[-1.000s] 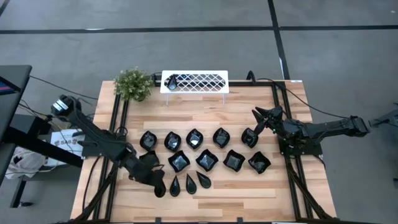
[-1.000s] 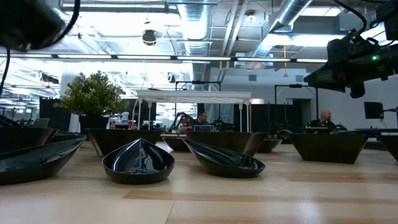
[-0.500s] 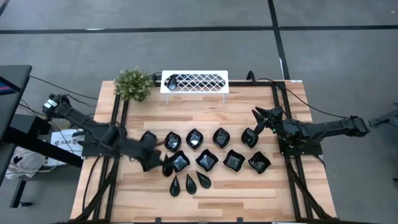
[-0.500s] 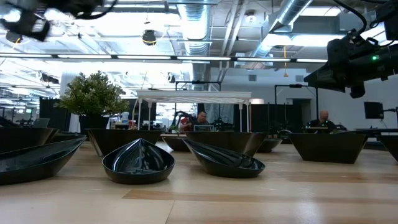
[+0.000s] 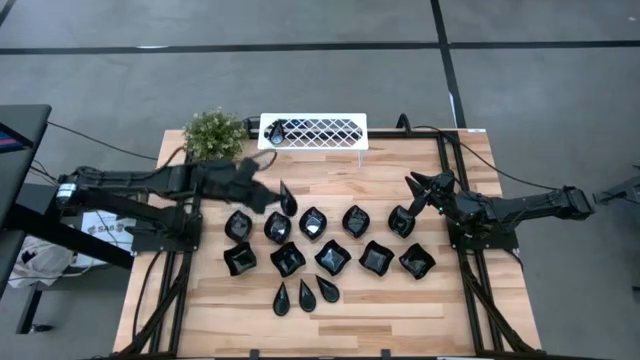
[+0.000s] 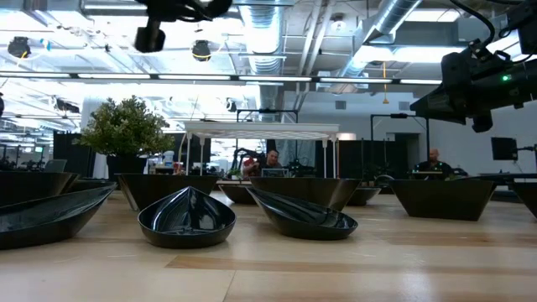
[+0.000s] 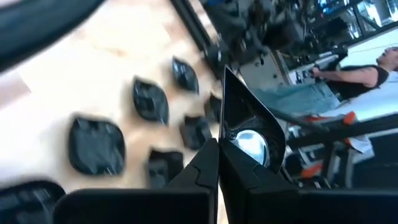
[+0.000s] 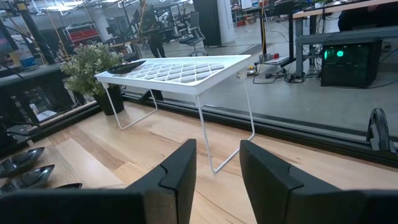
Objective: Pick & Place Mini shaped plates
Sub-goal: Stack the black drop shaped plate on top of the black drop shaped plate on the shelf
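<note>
My left gripper (image 5: 268, 193) is shut on a slim black teardrop plate (image 5: 287, 198), held above the far-left part of the table; it also shows in the left wrist view (image 7: 249, 121). Several black plates (image 5: 332, 256) rest in two rows on the wooden table, with three teardrop plates (image 5: 305, 293) nearer the front edge. One black plate (image 5: 277, 128) lies on the left end of the white lattice rack (image 5: 313, 131). My right gripper (image 5: 420, 186) is open and empty (image 8: 217, 168) above the table's right side, facing the rack. My left gripper pinches the teardrop plate's rim near its wider end (image 7: 227, 148) between its two fingers (image 7: 205, 165). The fingers come from the table's left side. The plate is lifted clear of the table and stands tilted on edge, its pointed tip away from the fingers.
A small green potted plant (image 5: 213, 135) stands at the far left beside the rack. Black frame rails (image 5: 190, 215) run along the table's left and right sides. Bare wood lies between the rack and the plate rows (image 5: 340, 180). People sit in the room behind.
My left gripper has risen from the table's near left and gone toward the far edge and the rack, carrying the teardrop plate lifted clear. A wavy-edged square plate in the near row that it hid shows again.
</note>
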